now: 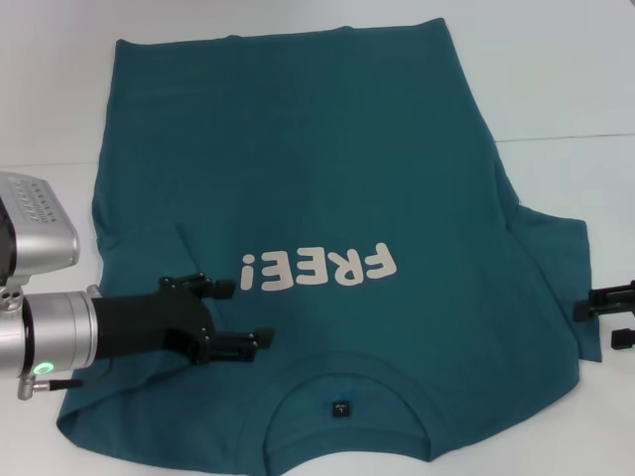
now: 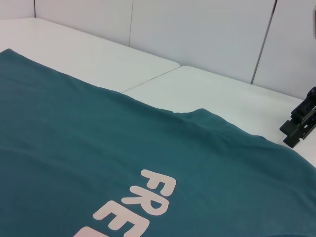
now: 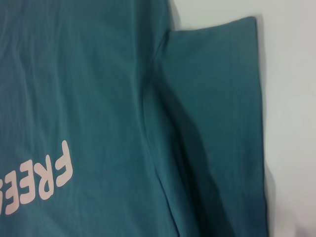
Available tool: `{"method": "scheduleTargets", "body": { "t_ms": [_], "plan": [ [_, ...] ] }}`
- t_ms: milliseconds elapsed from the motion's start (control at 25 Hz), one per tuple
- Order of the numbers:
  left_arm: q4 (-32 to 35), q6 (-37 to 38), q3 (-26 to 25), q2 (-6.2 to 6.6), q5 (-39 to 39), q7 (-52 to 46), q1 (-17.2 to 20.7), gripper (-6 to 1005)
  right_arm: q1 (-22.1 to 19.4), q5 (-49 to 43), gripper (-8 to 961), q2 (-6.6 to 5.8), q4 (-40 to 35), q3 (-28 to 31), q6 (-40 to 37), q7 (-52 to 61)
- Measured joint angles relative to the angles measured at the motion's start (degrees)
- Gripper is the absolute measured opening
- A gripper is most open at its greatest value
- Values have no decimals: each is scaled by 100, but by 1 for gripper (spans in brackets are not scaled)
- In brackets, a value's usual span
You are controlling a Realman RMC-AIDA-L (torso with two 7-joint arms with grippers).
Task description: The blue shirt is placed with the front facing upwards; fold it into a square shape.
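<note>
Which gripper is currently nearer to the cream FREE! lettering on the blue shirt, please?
The left. The left gripper hangs open over the blue shirt, just beside the FREE! lettering. The right gripper sits out at the sleeve edge, well away.

The white table (image 1: pixel 556 89) carries one thing. The blue shirt (image 1: pixel 298 178) lies flat on it, lettering up.

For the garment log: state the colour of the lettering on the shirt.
Cream-white "FREE!" lettering on the teal-blue shirt; clearest in the head view.
</note>
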Motion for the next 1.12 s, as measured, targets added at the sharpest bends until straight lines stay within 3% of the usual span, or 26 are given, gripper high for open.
{"method": "scheduleTargets", "body": {
  "t_ms": [1120],
  "plan": [
    [-8, -8, -1, 1, -6, 15, 10, 935, 22, 9, 815, 260, 35, 11, 576, 7]
  ]
}}
